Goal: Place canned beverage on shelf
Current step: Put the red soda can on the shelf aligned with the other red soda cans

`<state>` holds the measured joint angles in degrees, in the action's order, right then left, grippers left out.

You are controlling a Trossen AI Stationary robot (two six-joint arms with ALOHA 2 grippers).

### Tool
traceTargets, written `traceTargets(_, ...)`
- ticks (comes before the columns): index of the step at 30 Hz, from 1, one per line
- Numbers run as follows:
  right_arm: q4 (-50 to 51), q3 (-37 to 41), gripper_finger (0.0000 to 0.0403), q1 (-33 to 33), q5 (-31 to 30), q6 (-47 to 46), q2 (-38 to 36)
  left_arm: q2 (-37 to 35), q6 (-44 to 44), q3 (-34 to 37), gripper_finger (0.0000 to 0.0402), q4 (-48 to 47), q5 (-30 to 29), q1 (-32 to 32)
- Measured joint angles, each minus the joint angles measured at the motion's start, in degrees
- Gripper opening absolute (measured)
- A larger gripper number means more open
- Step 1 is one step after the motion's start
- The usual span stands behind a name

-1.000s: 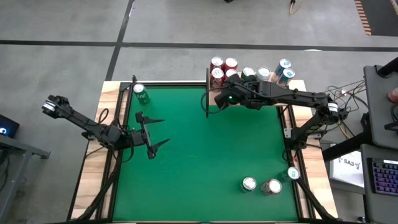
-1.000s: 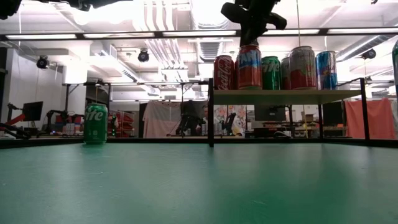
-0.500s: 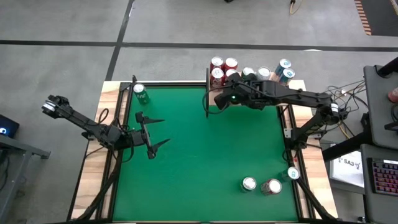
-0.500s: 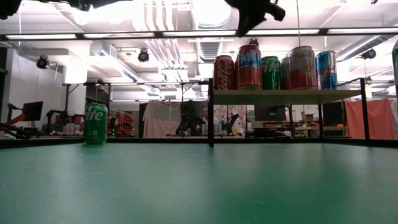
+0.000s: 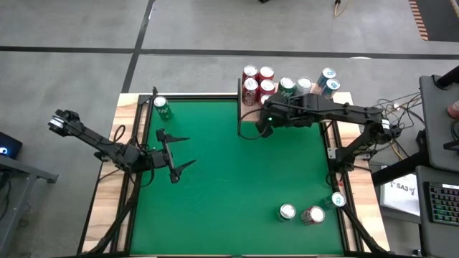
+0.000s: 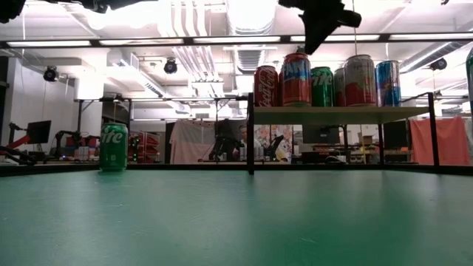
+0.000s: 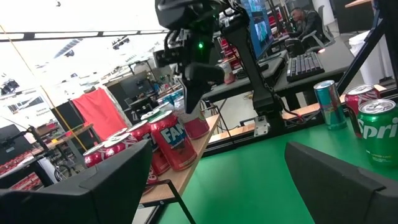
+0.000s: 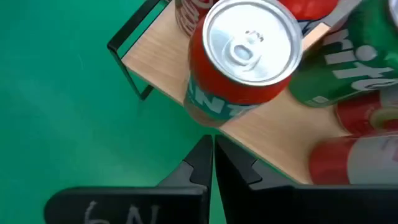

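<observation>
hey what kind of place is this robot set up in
Most likely a robotics lab or workshop. Exposed ceiling ducts and strip lights run overhead, desks with monitors fill the room behind the table, and a keyboard sits at a workstation beside the green table.

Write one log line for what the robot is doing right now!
right end effector: shut, empty, above shelf edge | Fanta can: standing on shelf | left end effector: open, waiting over table | loose cans: remain on table

The high view looked straight down; the low view faced level across the table (image 5: 215, 179). Both wrist views shared the shelf (image 8: 273, 134).
</observation>
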<state>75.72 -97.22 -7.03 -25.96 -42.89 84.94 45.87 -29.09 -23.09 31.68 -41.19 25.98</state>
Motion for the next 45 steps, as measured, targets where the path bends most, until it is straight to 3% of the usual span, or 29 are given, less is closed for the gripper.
traceTargets(12, -1.5, 1.1, 0.0009, -1.0, -6.0, 0.5, 0.5, 0.0, 0.0, 0.0, 0.0351, 0.0, 0.0, 0.0)
traceTargets(18, -1.5, 1.1, 0.0009, -1.3, -6.3, 0.4, 0.5, 0.0, 0.0, 0.0, 0.0351, 0.0, 0.0, 0.0)
traceTargets(24, -1.9, 1.1, 0.0009, -1.1, -0.4, 1.1, 0.5, 0.0, 0.0, 0.0, 0.0351, 0.0, 0.0, 0.0)
traceTargets(34, -6.7, 1.2, 0.0009, -1.2, -6.0, 3.2, 0.8, 0.0, 0.0, 0.0, 0.0351, 0.0, 0.0, 0.0)
traceTargets(45, -6.9, 1.2, 0.0009, -1.5, -6.7, 4.3, 1.1, 0.0, 0.0, 0.0, 0.0351, 0.0, 0.0, 0.0)
